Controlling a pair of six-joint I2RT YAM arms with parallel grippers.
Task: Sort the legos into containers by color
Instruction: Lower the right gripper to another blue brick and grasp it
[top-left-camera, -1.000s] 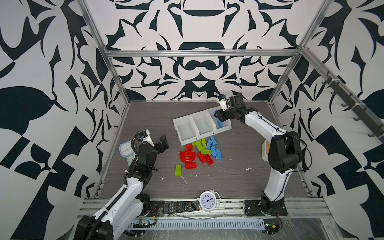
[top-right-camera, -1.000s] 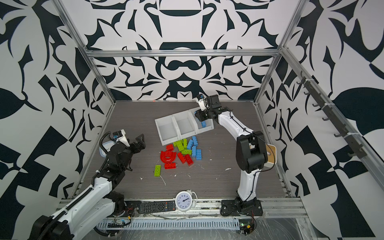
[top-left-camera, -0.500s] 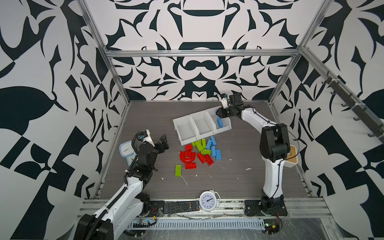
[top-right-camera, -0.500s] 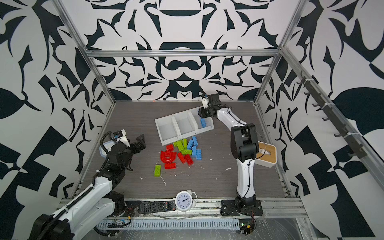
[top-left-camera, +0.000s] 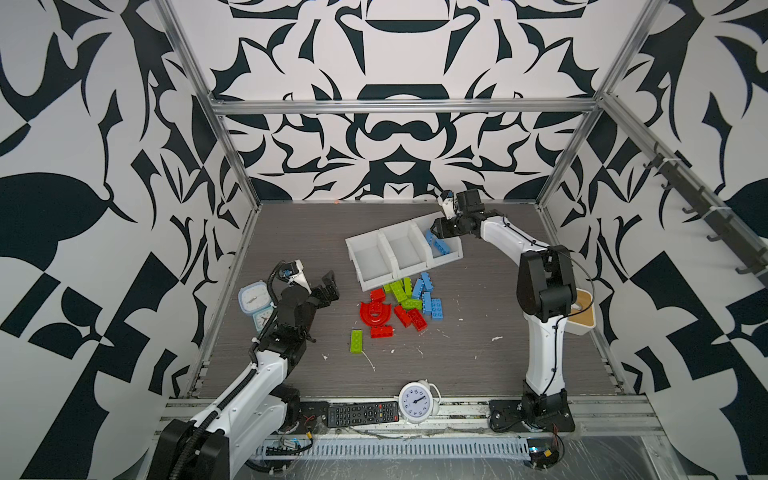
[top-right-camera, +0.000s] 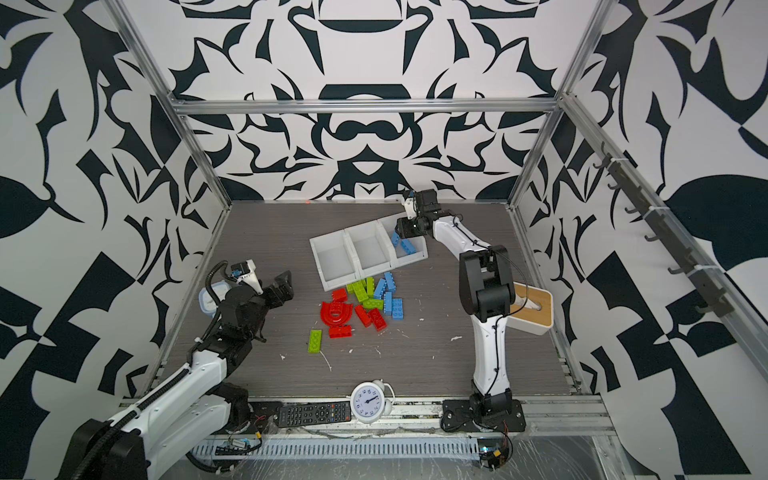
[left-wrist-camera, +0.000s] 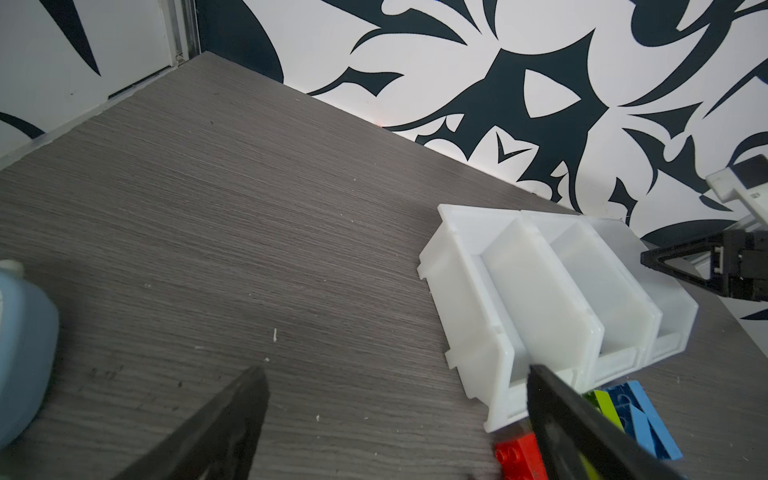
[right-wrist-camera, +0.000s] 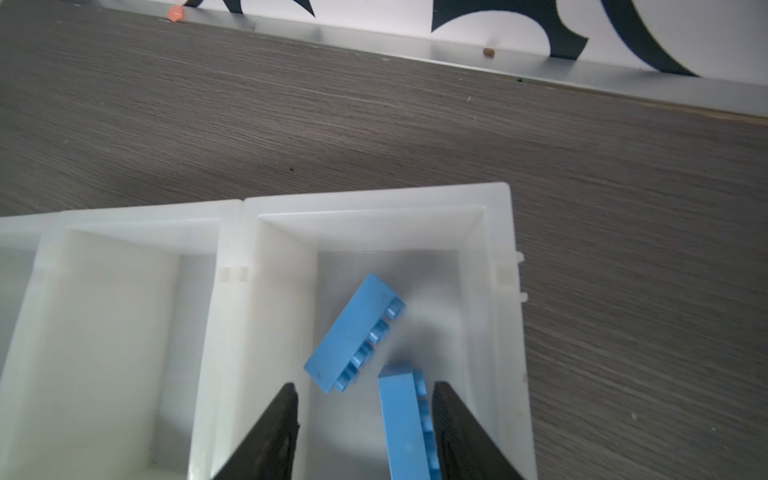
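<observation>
Right gripper (right-wrist-camera: 365, 390) over rightmost container (right-wrist-camera: 374, 199), fingers apart; two blue legos (right-wrist-camera: 353, 328) inside, neither touching a finger. Other legos (top-left-camera: 409, 301) piled just near of containers (top-left-camera: 353, 249). Left gripper (left-wrist-camera: 397, 370) at left, fingers wide apart, empty.

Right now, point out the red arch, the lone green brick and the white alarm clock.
red arch (top-left-camera: 376, 322): a top view, curved rim.
lone green brick (top-left-camera: 356, 341): a top view, studs.
white alarm clock (top-left-camera: 415, 402): a top view, dial.

The bench (right-wrist-camera: 166, 104) looks like grey matt wood grain. The bins (right-wrist-camera: 374, 199) are smooth white plastic; the blue bricks (right-wrist-camera: 353, 328) slightly glossy plastic.
</observation>
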